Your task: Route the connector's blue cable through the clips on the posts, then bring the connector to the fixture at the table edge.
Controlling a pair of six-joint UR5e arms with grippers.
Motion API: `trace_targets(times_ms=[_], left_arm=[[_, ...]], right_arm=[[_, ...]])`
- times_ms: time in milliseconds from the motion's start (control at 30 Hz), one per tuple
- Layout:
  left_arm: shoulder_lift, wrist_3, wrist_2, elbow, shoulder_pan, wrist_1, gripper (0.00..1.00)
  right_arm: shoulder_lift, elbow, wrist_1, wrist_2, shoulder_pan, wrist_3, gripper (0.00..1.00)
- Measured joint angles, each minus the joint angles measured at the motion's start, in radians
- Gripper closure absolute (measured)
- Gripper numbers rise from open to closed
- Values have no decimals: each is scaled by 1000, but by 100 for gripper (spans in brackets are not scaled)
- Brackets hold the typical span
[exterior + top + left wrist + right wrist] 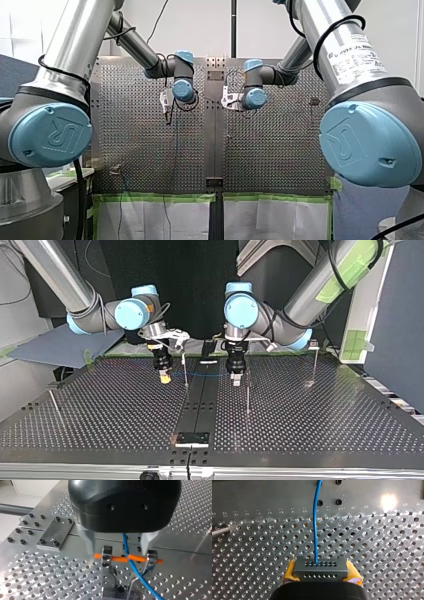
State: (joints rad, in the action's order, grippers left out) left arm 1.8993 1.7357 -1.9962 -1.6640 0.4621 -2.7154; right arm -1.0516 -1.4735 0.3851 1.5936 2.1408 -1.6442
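My right gripper [320,573] has its yellow pads [290,571] shut on the black connector [320,567]. The blue cable [315,530] leaves the connector's face and runs straight ahead over the perforated table. In the top view my right gripper [163,376] hangs left of a thin post [185,371], and the cable [202,374] stretches across to my left gripper [236,378]. My left gripper [118,552] stands open, its metal fingers [89,542] well apart either side of the cable [126,547]. The cable crosses an orange pin [117,559] on a metal clip [107,555] below.
Other thin posts stand at the top view's centre [247,395], right [315,365] and left [54,405]. A black plate [192,438] sits at the near table edge on the dark centre strip [200,400]. A bolted metal plate [53,533] lies beside my left gripper.
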Motion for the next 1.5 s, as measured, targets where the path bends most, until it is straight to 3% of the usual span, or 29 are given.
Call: trace_targets(times_ms=[33, 100, 900, 1200, 1500], left_arm=[[0, 0, -2, 0, 0, 1, 96], [0, -1, -10, 0, 0, 1, 100], [0, -16, -7, -14, 3, -1, 100], [0, -31, -2, -54, 17, 16, 100], [28, -34, 20, -78, 36, 47, 100]], right_arm=[[0, 0, 0, 0, 0, 0, 100], [0, 0, 0, 0, 0, 1, 100], [1, 0, -24, 1, 1, 2, 100], [0, -9, -72, 55, 5, 13, 100], [0, -82, -17, 70, -6, 11, 100]])
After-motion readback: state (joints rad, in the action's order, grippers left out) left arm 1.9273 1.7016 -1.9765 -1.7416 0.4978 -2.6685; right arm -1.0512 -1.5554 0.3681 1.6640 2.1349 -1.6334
